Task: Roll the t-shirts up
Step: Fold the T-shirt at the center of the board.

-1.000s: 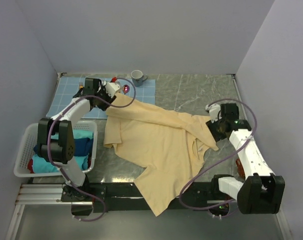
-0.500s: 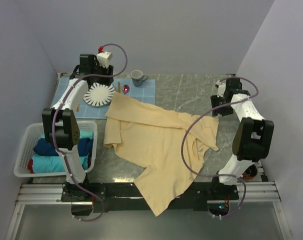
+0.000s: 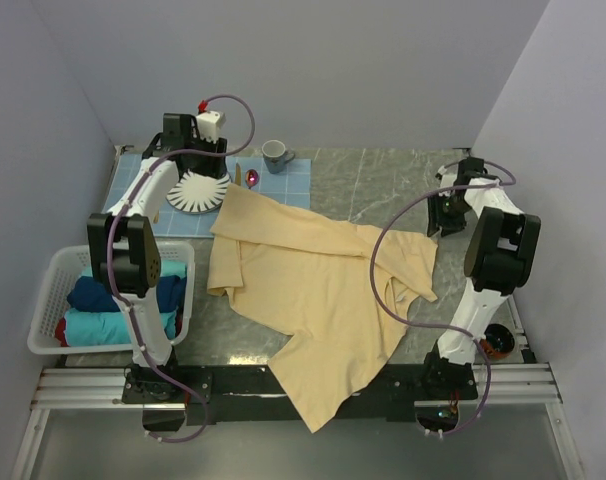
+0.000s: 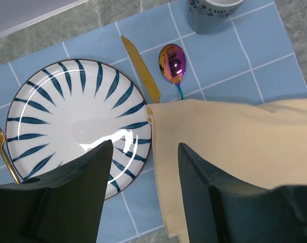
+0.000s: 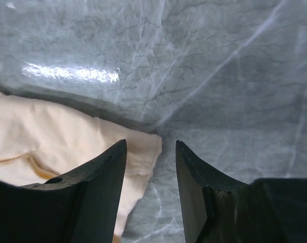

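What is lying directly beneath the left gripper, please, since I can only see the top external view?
Observer: The left gripper hangs open and empty over the rim of the white ceramic plate with blue stripes and a corner of the pale yellow cloth t-shirt.
Operator: Does that corner cover any cutlery?
Observer: Yes, it hides the handle end of the iridescent metal spoon.
Operator: And the right gripper?
Observer: It is open and empty above another corner of that shirt on the grey marble table.
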`<state>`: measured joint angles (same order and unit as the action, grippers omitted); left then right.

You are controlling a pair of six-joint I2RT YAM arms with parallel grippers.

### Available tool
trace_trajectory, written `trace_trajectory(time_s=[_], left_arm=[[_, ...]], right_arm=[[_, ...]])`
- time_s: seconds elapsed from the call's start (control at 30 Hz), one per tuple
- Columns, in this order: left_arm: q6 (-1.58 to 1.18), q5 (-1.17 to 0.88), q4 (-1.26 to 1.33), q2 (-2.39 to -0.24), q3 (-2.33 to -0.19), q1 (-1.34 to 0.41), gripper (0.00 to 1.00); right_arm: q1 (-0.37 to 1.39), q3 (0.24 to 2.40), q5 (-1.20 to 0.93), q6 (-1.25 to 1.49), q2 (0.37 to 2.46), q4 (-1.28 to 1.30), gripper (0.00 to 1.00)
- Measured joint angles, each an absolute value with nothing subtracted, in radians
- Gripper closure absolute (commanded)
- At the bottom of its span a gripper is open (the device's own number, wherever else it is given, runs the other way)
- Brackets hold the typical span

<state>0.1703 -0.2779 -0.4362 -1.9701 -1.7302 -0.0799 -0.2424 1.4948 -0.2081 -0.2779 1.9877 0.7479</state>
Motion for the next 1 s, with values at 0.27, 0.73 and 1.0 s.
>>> trace_trajectory(time_s=[0.27,0.73,1.0], left_arm=[[0.171,-0.256,-0.467,-1.994,-1.747,-0.080,0.41],[0.166,-0.247,-0.473,-2.041,-1.805,-0.083,0.39],[0.136,-0.274,-0.473,-2.163,-1.882,-0.121,0.38]], right_arm=[[-0.242,1.514,-0.200,-0.284,2.064,0.774,0.66],[-0.246,1.524,-0.173,-0.286,2.071,0.773,1.00],[-0.262,1.524,-0.098,-0.285,2.069,0.746,1.00]])
